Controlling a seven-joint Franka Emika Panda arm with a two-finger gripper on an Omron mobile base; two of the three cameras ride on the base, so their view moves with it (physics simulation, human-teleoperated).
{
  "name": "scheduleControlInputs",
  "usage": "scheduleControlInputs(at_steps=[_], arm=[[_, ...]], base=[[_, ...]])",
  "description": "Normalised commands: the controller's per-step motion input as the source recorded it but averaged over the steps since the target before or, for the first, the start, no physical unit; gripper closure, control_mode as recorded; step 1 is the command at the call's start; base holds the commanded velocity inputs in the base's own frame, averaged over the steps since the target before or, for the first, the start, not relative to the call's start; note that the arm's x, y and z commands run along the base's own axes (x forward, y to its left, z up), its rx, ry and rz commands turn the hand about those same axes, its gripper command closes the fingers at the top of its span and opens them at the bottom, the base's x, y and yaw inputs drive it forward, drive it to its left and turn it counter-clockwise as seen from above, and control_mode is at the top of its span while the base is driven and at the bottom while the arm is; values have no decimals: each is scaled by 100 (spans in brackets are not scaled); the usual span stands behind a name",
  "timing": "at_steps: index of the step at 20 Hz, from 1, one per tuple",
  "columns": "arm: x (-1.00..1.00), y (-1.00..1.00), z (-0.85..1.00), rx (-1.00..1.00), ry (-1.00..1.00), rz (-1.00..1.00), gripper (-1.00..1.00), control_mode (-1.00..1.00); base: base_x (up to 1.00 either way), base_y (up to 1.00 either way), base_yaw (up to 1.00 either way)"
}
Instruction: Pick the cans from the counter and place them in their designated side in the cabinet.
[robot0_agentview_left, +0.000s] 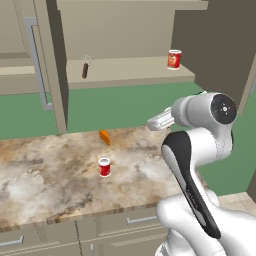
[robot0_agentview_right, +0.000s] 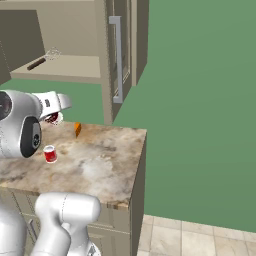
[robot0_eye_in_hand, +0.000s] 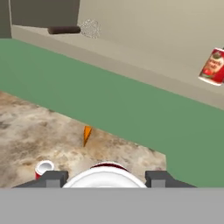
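Cans are what this job is about, and 1 of them — the bright red can (robot0_agentview_left: 104, 166) with the white rim — stands upright on the counter (robot0_agentview_left: 45, 180), out in the open on the marbled top. Near it, closer to the green wall, lies a small orange wedge (robot0_agentview_left: 104, 137). The gripper (robot0_eye_in_hand: 105, 177) is up above the counter, and its 2 fingers (robot0_eye_in_hand: 51, 178) are closed on the dark maroon can (robot0_eye_in_hand: 105, 170), whose white top sits right between them in the hand view. In the right base view that can peeks out dark red under the hand. The cabinet (robot0_agentview_left: 125, 70) is open, with its door swung out to the left. On its shelf an orange-red can (robot0_agentview_left: 173, 59) stands at the right end, and a whisk (robot0_agentview_left: 86, 65) with a dark handle lies well apart from it — toward the left.
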Motion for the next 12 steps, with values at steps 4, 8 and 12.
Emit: scheduleControlInputs(at_steps=[4, 8, 12], arm=[[-28, -10, 35, 0, 0, -1, 100, -100], [-14, -6, 36, 0, 0, -1, 100, -100], [-7, -9, 35, 0, 0, -2, 100, -100]], base=[[0, 0, 0], [0, 0, 0], [0, 0, 0]])
